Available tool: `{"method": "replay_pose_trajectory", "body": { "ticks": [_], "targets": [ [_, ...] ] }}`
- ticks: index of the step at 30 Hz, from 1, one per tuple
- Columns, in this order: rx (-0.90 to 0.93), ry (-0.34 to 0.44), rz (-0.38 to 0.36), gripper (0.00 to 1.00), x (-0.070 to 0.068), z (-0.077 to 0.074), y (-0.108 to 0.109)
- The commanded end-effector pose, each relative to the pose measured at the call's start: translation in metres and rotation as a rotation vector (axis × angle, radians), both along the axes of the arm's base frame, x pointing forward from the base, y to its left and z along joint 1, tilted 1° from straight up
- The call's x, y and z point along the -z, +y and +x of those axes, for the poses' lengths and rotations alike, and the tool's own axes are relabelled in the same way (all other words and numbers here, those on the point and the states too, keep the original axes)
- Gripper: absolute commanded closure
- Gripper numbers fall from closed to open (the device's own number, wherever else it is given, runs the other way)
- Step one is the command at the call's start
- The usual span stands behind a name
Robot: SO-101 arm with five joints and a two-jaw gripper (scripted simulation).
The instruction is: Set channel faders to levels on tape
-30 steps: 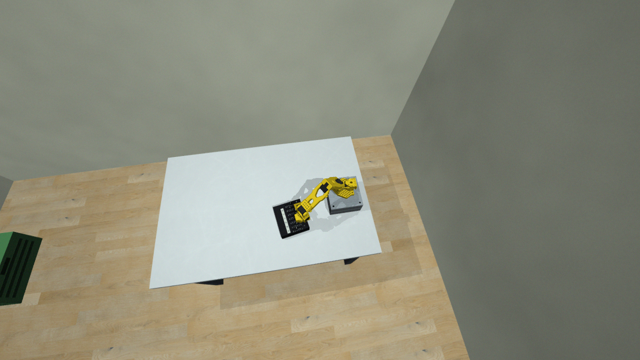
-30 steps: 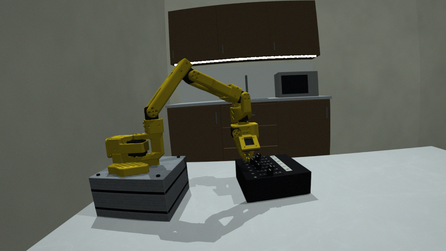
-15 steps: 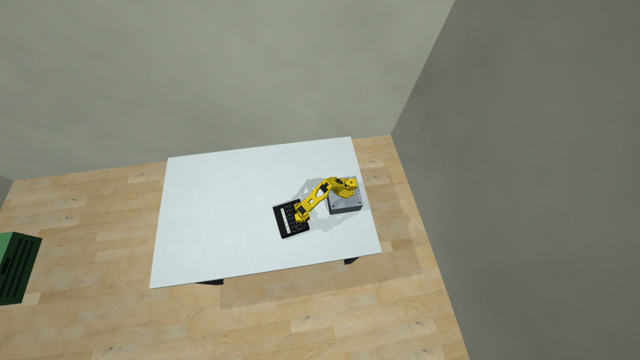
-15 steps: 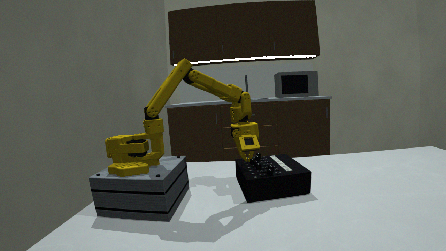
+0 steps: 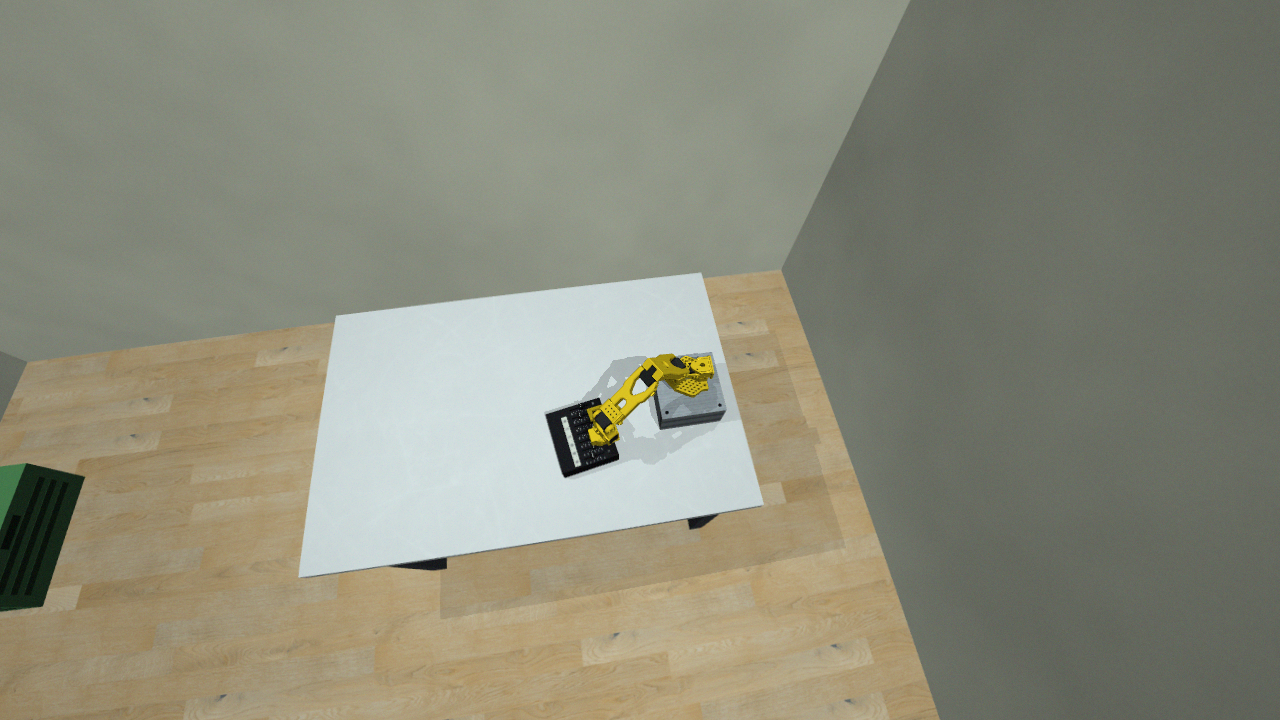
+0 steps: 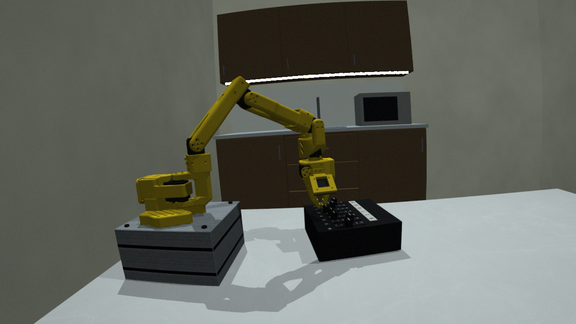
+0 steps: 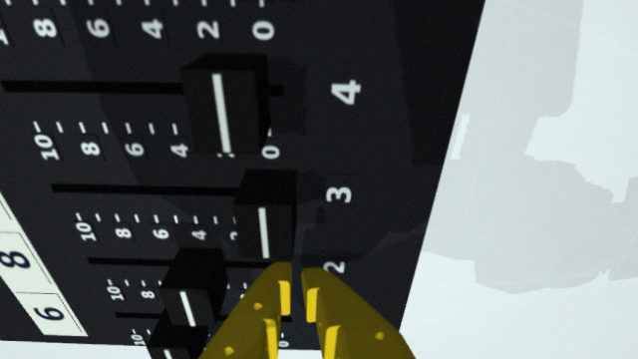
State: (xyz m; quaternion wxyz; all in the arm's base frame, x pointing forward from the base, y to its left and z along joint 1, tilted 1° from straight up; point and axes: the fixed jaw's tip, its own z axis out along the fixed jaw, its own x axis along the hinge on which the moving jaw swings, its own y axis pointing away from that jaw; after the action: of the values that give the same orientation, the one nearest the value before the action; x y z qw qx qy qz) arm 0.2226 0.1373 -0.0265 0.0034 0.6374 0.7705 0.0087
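The black lighting desk (image 5: pixel 570 454) (image 6: pixel 354 237) (image 7: pixel 379 150) lies on the white table. In the wrist view, channel 4's fader cap (image 7: pixel 221 107) sits near mark 2. Channel 3's cap (image 7: pixel 264 219) sits between marks 0 and 2. Channel 2's cap (image 7: pixel 191 291) sits further up its scale. The white tape strip (image 7: pixel 20 264) (image 6: pixel 364 211) shows 8 and 6 at the left edge. My gripper (image 7: pixel 296 274) (image 6: pixel 324 205) (image 5: pixel 597 436) is shut and empty, its tips low over the desk just beside channel 3's cap, near the channel 2 label. I cannot tell whether they touch it.
The arm stands on a grey block (image 6: pixel 181 241) (image 5: pixel 689 410) beside the desk. The table's right edge lies close behind the block. A green crate (image 5: pixel 31 528) stands on the floor far left. Cabinets and a microwave (image 6: pixel 382 108) are in the background.
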Motion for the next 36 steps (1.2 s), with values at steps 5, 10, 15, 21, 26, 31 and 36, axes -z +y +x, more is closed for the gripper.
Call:
{"method": "replay_pose_trajectory", "body": {
  "ticks": [5, 10, 15, 21, 26, 31, 36],
  "targets": [
    [0.001, 0.015, -0.008, 1.00, 0.0030, -0.0004, -0.0024],
    [0.003, 0.015, -0.008, 1.00, 0.0021, 0.0011, -0.0021],
    [0.005, 0.015, -0.008, 1.00, 0.0014, 0.0023, -0.0019],
    [0.005, 0.015, -0.008, 1.00, 0.0013, 0.0024, -0.0018],
    [0.007, 0.015, -0.008, 1.00, 0.0013, 0.0037, -0.0017],
    [0.010, 0.015, -0.008, 1.00, 0.0012, 0.0052, -0.0016],
    [0.010, 0.015, -0.008, 1.00, 0.0011, 0.0054, -0.0016]
  ]
}}
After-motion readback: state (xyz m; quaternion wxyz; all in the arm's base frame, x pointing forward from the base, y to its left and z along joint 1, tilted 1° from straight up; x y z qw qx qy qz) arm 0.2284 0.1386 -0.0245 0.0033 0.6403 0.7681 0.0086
